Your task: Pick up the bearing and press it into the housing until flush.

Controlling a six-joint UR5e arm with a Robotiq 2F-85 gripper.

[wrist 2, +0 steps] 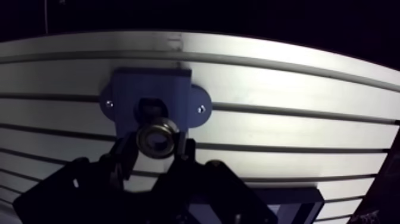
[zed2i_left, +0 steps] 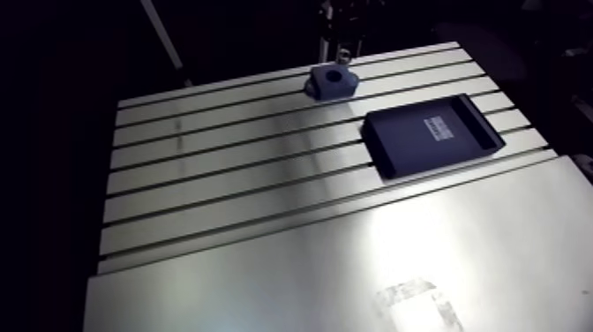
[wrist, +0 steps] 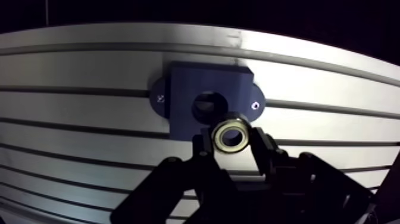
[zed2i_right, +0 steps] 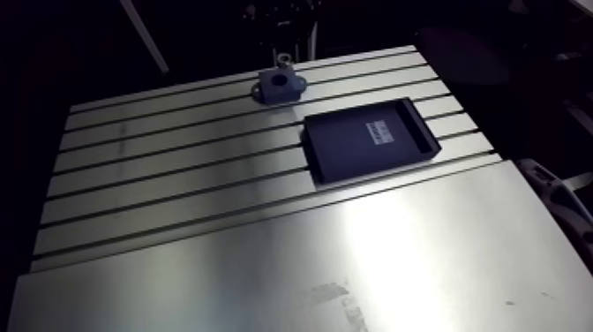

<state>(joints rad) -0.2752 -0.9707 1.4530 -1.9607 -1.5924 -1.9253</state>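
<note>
We are looking at a robotics lab or workshop bench. We are seeing a slotted aluminium table (zed2i_left: pixel 221 168), the sort built for clamping fixtures, with a smooth metal sheet (zed2i_left: pixel 309 282) lying over its near part. A dark blue machined housing (wrist: pixel 184 89) is sitting on the slots with a screw in each ear, a black tray (zed2i_left: pixel 415 141) is lying near it, and a black robot gripper (wrist: pixel 232 141) is clamping a steel bearing (wrist: pixel 219 138).

Housing (zed2i_left: pixel 333 82) at the table's (zed2i_left: pixel 229 177) far edge; space right above it is taken by the gripper (wrist: pixel 232 139) clamping the bearing (wrist: pixel 220 137). Flat dark tray (zed2i_left: pixel 432 134) sits near-right of the housing, apart from it. Left side and near plate of the table: open passage.
</note>
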